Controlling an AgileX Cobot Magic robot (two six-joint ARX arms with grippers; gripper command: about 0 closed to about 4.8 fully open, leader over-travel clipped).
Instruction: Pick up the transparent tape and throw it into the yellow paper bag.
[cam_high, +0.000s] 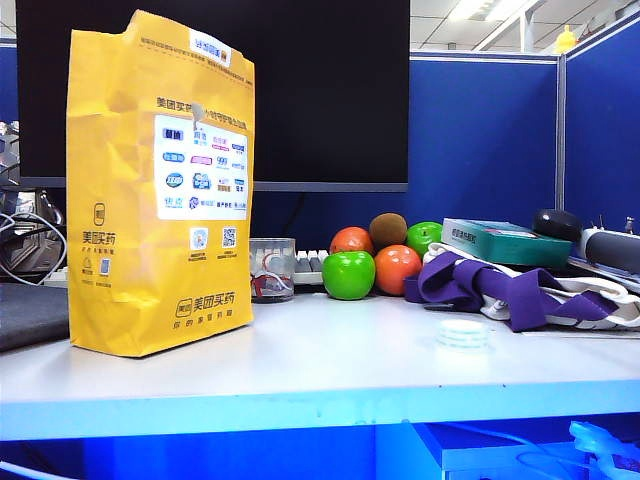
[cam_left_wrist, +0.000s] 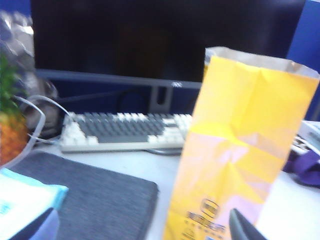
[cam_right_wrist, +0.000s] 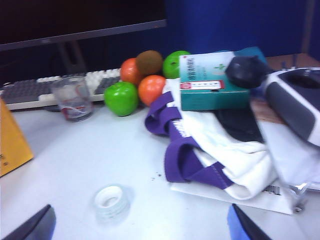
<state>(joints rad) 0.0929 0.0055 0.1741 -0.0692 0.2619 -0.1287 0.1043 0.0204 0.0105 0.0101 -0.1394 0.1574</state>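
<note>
Exterior view shows me no arms. My left tool (cam_left_wrist: 245, 225) sits just short of the yellow paper bag (cam_left_wrist: 240, 145), its fingers open. My right tool (cam_right_wrist: 140, 225), fingers spread, has the transparent tape (cam_right_wrist: 112, 200) lying just ahead on the worktop (cam_right_wrist: 75, 160).

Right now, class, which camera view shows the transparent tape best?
The right wrist view: the transparent tape lies flat on the white table, seen from above with its hole visible, between the open right gripper's fingertips. The exterior view shows it only side-on, as a low disc. The left wrist view misses it.
</note>
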